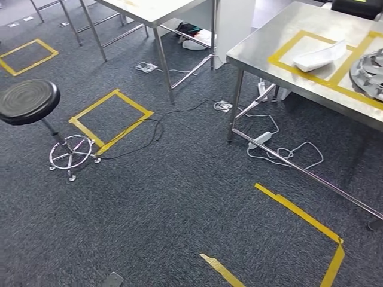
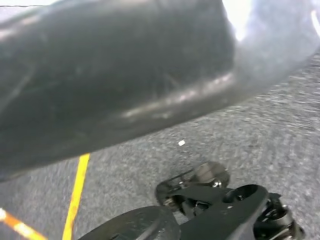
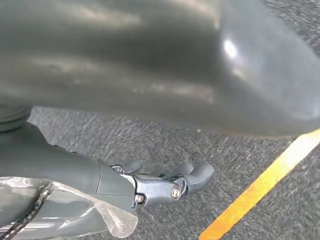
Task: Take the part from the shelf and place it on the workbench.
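Workbench (image 1: 271, 42) at 2 o'clock already carries a white part (image 1: 318, 57); right hand (image 3: 166, 182) spread, holding nothing; left hand's state cannot be told.

Finned metal part (image 1: 370, 72) cut off by head view's right edge; left hand (image 2: 211, 200) blurred, grip unreadable; right hand (image 3: 166, 182) fingers partly hidden, carpet (image 3: 158, 140) smeared
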{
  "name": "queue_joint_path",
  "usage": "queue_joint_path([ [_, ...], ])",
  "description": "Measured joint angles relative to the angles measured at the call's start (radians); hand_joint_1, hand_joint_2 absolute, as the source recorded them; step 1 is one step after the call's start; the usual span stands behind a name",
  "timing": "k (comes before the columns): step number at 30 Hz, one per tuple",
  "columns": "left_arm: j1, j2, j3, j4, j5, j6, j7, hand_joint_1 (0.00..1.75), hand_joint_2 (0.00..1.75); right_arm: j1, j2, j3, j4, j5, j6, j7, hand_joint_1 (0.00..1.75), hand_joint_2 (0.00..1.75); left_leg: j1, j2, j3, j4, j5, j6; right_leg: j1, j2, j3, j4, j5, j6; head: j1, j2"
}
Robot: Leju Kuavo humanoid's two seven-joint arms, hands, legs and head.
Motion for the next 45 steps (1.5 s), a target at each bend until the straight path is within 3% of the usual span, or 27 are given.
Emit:
queue_joint_path([
  [2,0.004,0.0,-0.002,0.0,0.001,0.0,0.001,0.0,0.0,-0.005,-0.001,-0.007,0.006,0.003,0.0,-0.003,0.0,0.0,0.0,0.009,0.058,-0.054,0.038,0.006,0.004,-0.028,-0.001,0.001,0.003,0.001,0.0,0.0],
  [4,0.005,0.001,-0.003,-0.001,0.001,0.0,0.001,0.0,0.0,-0.009,-0.001,-0.011,0.011,0.006,0.0,-0.004,0.0,0.0,-0.008,0.045,0.147,-0.193,0.079,0.022,0.008,-0.052,0.001,0.001,0.005,0.004,0.0,0.0],
  [6,0.005,0.001,-0.004,-0.001,0.001,0.001,0.001,0.0,0.0,-0.013,-0.001,-0.013,0.016,0.008,0.0,-0.005,0.0,0.0,-0.019,0.075,0.19,-0.276,0.089,0.035,0.011,-0.074,0.001,0.003,0.01,0.012,0.001,0.0],
  [8,0.008,0.002,-0.006,-0.001,0.0,0.001,0.002,0.0,0.0,-0.015,-0.001,-0.015,0.019,0.01,0.001,-0.005,0.0,0.0,-0.023,0.067,0.189,-0.295,0.09,0.044,0.012,-0.094,0.001,0.001,0.014,0.022,0.001,0.0],
  [9,0.011,0.001,-0.007,-0.001,0.0,0.001,0.002,0.0,0.0,-0.017,-0.001,-0.016,0.02,0.011,0.002,-0.005,0.0,0.0,-0.022,0.058,0.188,-0.304,0.095,0.049,0.011,-0.084,-0.002,0.004,0.009,0.027,0.002,0.0],
  [11,0.012,0.001,-0.01,-0.001,0.0,0.002,0.005,0.0,0.0,-0.02,-0.001,-0.018,0.02,0.014,0.005,-0.006,0.0,0.0,-0.016,0.039,0.185,-0.319,0.107,0.061,0.008,-0.023,-0.031,0.056,-0.029,0.034,0.005,0.0],
  [13,0.008,0.0,-0.012,-0.002,-0.001,0.002,0.007,0.0,0.0,-0.019,-0.002,-0.025,0.02,0.017,0.008,-0.005,0.0,0.0,-0.015,0.018,0.177,-0.321,0.114,0.067,0.005,0.038,-0.096,0.189,-0.092,0.038,0.008,0.0],
  [15,0.008,-0.002,-0.015,-0.002,-0.002,0.002,0.008,0.0,0.0,-0.014,-0.002,-0.03,0.02,0.02,0.012,-0.002,0.0,0.0,-0.017,-0.007,0.169,-0.318,0.119,0.069,0.005,0.05,-0.148,0.296,-0.122,0.039,0.008,0.0],
  [16,0.009,-0.002,-0.017,-0.002,-0.002,0.002,0.009,0.0,0.0,-0.012,-0.002,-0.032,0.02,0.022,0.014,-0.002,0.0,0.0,-0.018,-0.021,0.167,-0.316,0.121,0.068,0.005,0.051,-0.149,0.296,-0.106,0.039,0.008,0.0],
  [17,0.011,-0.003,-0.018,-0.002,-0.002,0.002,0.01,0.0,0.0,-0.012,-0.002,-0.033,0.02,0.024,0.017,-0.001,0.0,0.0,-0.018,-0.034,0.165,-0.312,0.122,0.067,0.004,0.055,-0.128,0.251,-0.071,0.039,0.008,0.0],
  [19,0.011,-0.004,-0.02,-0.003,-0.002,0.001,0.01,0.0,0.0,-0.012,-0.002,-0.035,0.02,0.029,0.02,0.0,0.0,0.0,-0.018,-0.058,0.16,-0.301,0.121,0.063,0.001,0.089,-0.059,0.109,-0.003,0.037,0.008,0.0],
  [20,0.009,-0.005,-0.021,-0.003,-0.002,0.001,0.01,0.0,0.0,-0.013,-0.001,-0.036,0.02,0.031,0.021,0.0,0.0,0.0,-0.019,-0.069,0.155,-0.294,0.12,0.06,-0.002,0.111,-0.032,0.053,0.011,0.037,0.007,0.0],
  [22,0.007,-0.005,-0.025,-0.005,-0.002,0.001,0.01,0.0,0.0,-0.014,-0.001,-0.039,0.02,0.033,0.023,0.001,0.0,0.0,-0.017,-0.09,0.138,-0.284,0.125,0.047,-0.003,0.133,-0.013,0.017,0.007,0.035,0.007,0.0],
  [24,0.01,-0.005,-0.027,-0.006,-0.002,0.0,0.01,0.0,0.0,-0.013,-0.001,-0.04,0.02,0.034,0.023,0.002,0.0,0.0,-0.014,-0.102,0.125,-0.278,0.129,0.034,-0.003,0.111,-0.012,0.014,0.012,0.025,0.007,0.0],
  [26,0.013,-0.004,-0.027,-0.006,-0.002,0.0,0.01,0.0,0.0,-0.012,-0.001,-0.042,0.02,0.034,0.023,0.002,0.0,0.0,-0.014,-0.065,0.103,-0.236,0.101,0.023,-0.005,0.084,-0.012,0.008,0.019,0.014,0.002,0.0],
  [28,0.01,-0.004,-0.028,-0.006,-0.002,0.0,0.01,0.0,0.0,-0.01,-0.001,-0.045,0.02,0.035,0.023,0.001,0.0,0.0,-0.01,-0.015,0.05,-0.119,0.035,0.012,-0.005,0.053,-0.014,0.006,0.021,0.008,-0.003,0.0],
  [29,0.009,-0.005,-0.028,-0.006,-0.002,0.0,0.01,0.0,0.0,-0.01,-0.001,-0.046,0.02,0.035,0.023,0.001,0.0,0.0,-0.006,-0.006,0.021,-0.052,0.007,0.007,-0.004,0.037,-0.016,0.006,0.021,0.007,-0.003,0.0],
  [30,0.009,-0.006,-0.028,-0.006,-0.003,0.0,0.01,0.0,0.0,-0.009,-0.001,-0.048,0.02,0.035,0.023,0.001,0.0,0.0,-0.001,-0.002,0.002,-0.004,-0.007,0.003,-0.003,0.02,-0.018,0.007,0.02,0.007,-0.003,0.0],
  [31,0.01,-0.006,-0.028,-0.006,-0.003,0.0,0.01,0.0,0.0,-0.01,-0.001,-0.048,0.02,0.035,0.023,0.001,0.0,0.0,0.002,0.0,0.0,0.008,-0.002,0.0,-0.003,0.006,-0.02,0.007,0.02,0.008,-0.003,0.0],
  [32,0.012,-0.006,-0.029,-0.006,-0.003,0.0,0.01,0.0,0.0,-0.01,-0.001,-0.049,0.02,0.035,0.023,0.001,0.0,0.0,0.005,0.003,0.016,-0.016,0.018,-0.002,-0.003,-0.007,-0.021,0.007,0.019,0.008,-0.003,0.0],
  [33,0.014,-0.006,-0.029,-0.007,-0.002,0.0,0.01,0.0,0.0,-0.012,-0.001,-0.05,0.02,0.035,0.023,0.001,0.0,0.0,0.007,0.015,0.052,-0.08,0.052,-0.003,-0.003,-0.019,-0.019,0.007,0.018,0.01,-0.003,0.0],
  [36,0.009,-0.007,-0.03,-0.009,0.001,0.001,0.01,0.0,0.0,-0.014,-0.001,-0.054,0.02,0.042,0.026,-0.002,0.0,0.0,0.0,0.072,0.143,-0.258,0.107,0.009,0.002,-0.051,-0.011,0.01,0.013,0.023,-0.002,0.0],
  [38,0.008,-0.007,-0.033,-0.01,0.006,0.002,0.01,0.0,0.0,-0.017,-0.001,-0.057,0.02,0.051,0.027,-0.004,0.0,0.0,-0.007,0.065,0.14,-0.271,0.111,0.024,0.005,-0.068,-0.009,0.012,0.015,0.034,0.0,0.0],
  [39,0.01,-0.007,-0.034,-0.01,0.008,0.003,0.01,0.0,0.0,-0.02,0.0,-0.058,0.02,0.056,0.029,-0.005,0.0,0.0,-0.006,0.057,0.136,-0.272,0.115,0.032,0.003,-0.068,-0.01,0.013,0.013,0.04,0.0,0.0],
  [41,0.012,-0.007,-0.035,-0.011,0.013,0.004,0.011,0.0,0.0,-0.024,0.0,-0.061,0.02,0.064,0.031,-0.007,0.0,0.0,-0.005,0.041,0.128,-0.277,0.126,0.048,-0.001,-0.026,-0.025,0.042,-0.02,0.049,0.001,0.0],
  [43,0.008,-0.007,-0.037,-0.013,0.016,0.006,0.012,0.0,0.0,-0.025,0.0,-0.069,0.02,0.071,0.033,-0.009,0.0,0.0,-0.007,0.022,0.115,-0.28,0.137,0.062,-0.002,0.031,-0.069,0.147,-0.096,0.051,0.003,0.0],
  [45,0.004,-0.008,-0.039,-0.015,0.018,0.007,0.012,0.0,0.0,-0.024,0.0,-0.078,0.02,0.075,0.034,-0.009,0.0,0.0,-0.014,-0.002,0.1,-0.279,0.148,0.07,0.0,0.048,-0.115,0.268,-0.153,0.046,0.004,0.0],
])
